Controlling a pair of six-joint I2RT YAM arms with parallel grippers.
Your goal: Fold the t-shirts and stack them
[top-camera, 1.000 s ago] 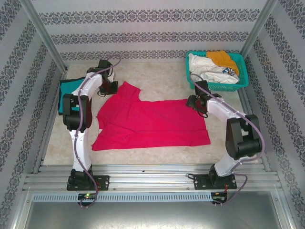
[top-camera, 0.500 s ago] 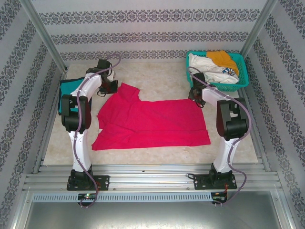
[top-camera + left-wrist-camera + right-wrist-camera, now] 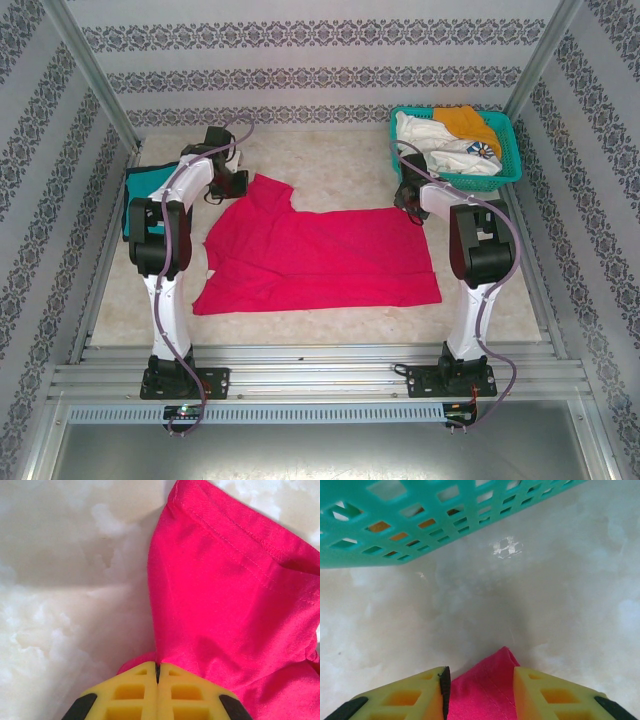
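Swung outward, the right claw (image 3: 482,680), jaws part-closed, straddles the far corner of the pink shirt (image 3: 320,255) spread on the tabletop (image 3: 340,165). The left claw (image 3: 157,672) pinches its far-left tip. Risk: so shallow a bite may slip on lifting.

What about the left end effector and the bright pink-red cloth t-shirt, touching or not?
Touching. The left wrist view shows the left end effector shut, pinching a fold of the bright pink-red cloth t-shirt between its yellow fingers.

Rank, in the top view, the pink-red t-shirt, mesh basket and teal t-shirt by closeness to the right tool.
1. pink-red t-shirt, corner inside the right tool.
2. teal mesh basket, just beyond it, far right.
3. teal t-shirt, far left edge.
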